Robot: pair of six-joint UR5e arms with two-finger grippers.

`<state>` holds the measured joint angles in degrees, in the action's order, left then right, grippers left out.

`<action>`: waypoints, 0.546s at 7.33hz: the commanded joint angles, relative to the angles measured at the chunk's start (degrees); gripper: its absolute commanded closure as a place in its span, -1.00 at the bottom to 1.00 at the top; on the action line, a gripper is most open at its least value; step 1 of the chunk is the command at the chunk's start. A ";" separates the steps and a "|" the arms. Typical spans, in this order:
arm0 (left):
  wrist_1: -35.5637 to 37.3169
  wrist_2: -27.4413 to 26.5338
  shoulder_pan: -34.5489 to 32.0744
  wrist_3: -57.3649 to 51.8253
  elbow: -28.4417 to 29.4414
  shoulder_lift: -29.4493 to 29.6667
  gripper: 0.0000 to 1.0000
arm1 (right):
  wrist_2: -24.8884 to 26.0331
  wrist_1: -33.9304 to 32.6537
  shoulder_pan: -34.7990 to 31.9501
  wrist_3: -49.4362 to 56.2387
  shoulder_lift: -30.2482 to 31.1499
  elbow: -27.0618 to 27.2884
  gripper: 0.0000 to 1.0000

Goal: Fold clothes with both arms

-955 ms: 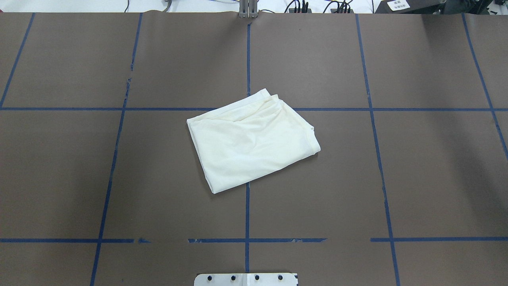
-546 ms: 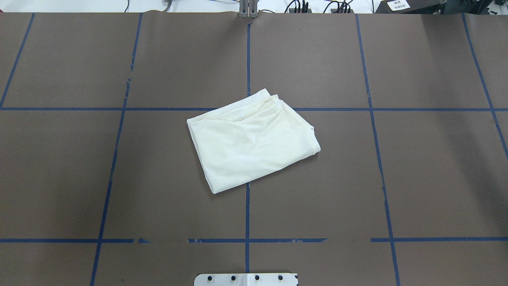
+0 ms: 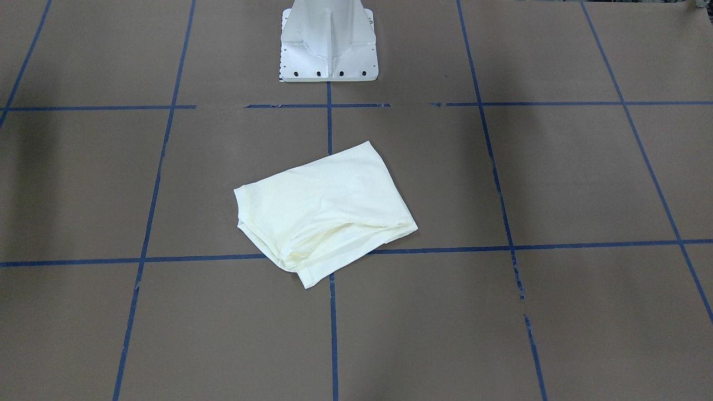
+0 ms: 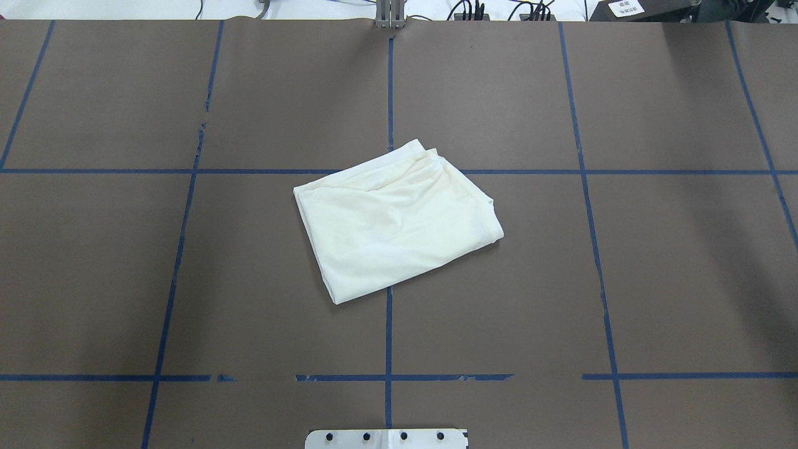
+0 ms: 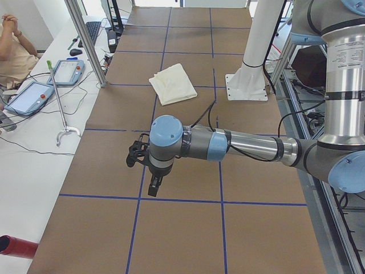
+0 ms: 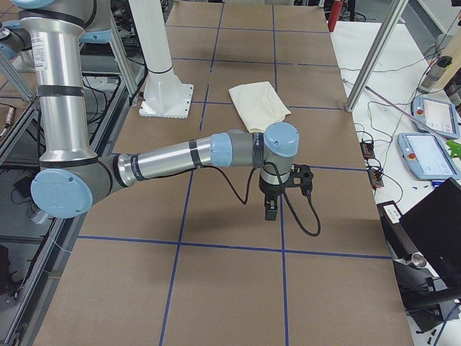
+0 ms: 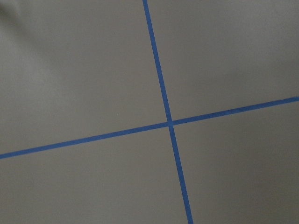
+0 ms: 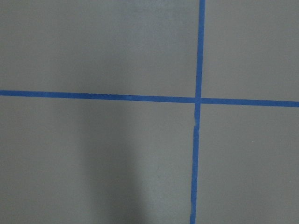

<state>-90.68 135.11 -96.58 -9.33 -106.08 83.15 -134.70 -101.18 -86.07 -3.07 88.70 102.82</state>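
Overhead exterior: folded T-shirt point(image 4: 397, 223) shows plain cream; far label point(image 4: 628, 7) unreadable.

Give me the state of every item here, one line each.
T-shirt: folded, plain cream side up, flat on the table, untouched.
Left gripper: over bare table, away from the T-shirt; open or shut unclear.
Right gripper: over bare table, away from the T-shirt; open or shut unclear.
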 commanded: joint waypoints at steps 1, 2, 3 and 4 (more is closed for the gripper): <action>0.06 -0.10 0.51 -0.42 -2.90 -2.64 -1.00 | -4.50 1.85 1.09 0.08 1.91 -1.39 -1.00; -0.03 -0.19 1.13 -0.43 -1.86 -2.90 -1.00 | -4.43 2.56 1.08 0.34 2.96 -2.00 -1.00; -0.12 -0.28 1.13 0.01 -1.67 -2.73 -1.00 | -4.43 4.57 1.08 0.08 3.14 -2.62 -1.00; 0.15 -0.28 1.48 0.01 -1.67 -2.99 -1.00 | -4.35 6.24 1.00 0.08 3.40 -2.10 -1.00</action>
<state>-90.69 134.88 -95.47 -9.45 -107.89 80.40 -138.99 -97.10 -85.04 -2.93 91.66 100.65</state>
